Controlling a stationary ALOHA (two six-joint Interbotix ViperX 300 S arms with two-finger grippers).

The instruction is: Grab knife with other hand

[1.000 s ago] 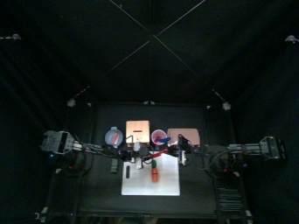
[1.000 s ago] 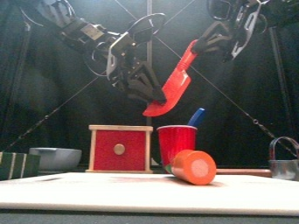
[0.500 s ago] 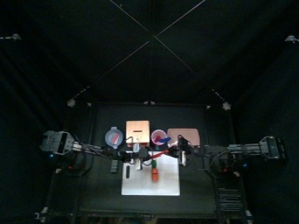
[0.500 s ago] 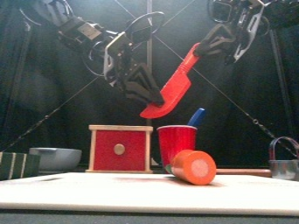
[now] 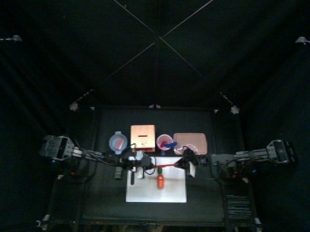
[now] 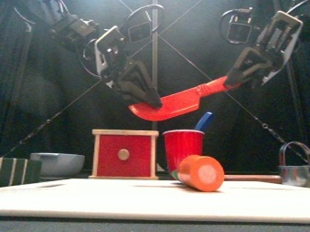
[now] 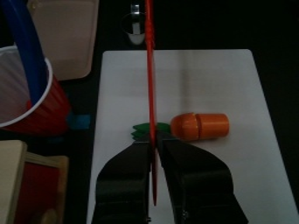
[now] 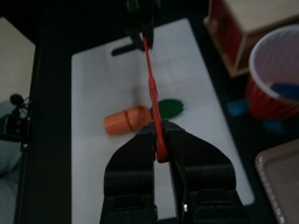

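Note:
A red knife (image 6: 182, 100) hangs almost level above the white cutting board (image 6: 121, 195), held at both ends. My left gripper (image 6: 143, 98) is shut on its left end; in the left wrist view the jaws press both sides of the thin red knife (image 7: 149, 87). My right gripper (image 6: 237, 80) is shut on the right end, and the knife (image 8: 149, 79) runs out from between its jaws. Both grippers meet over the board in the top view, left gripper (image 5: 143, 164) and right gripper (image 5: 184, 164). An orange carrot (image 6: 200, 172) lies on the board below them.
Behind the board stand a red box (image 6: 125, 154) and a red cup (image 6: 184, 145) with a blue stick in it. A grey bowl (image 6: 58, 163) sits at the left. A metal item (image 6: 295, 165) sits at the right. A tray (image 5: 190, 142) lies at the back right.
The knife has swung from a steep tilt to nearly level. My left jaws have closed on its left end, and the right gripper has moved right and lower.

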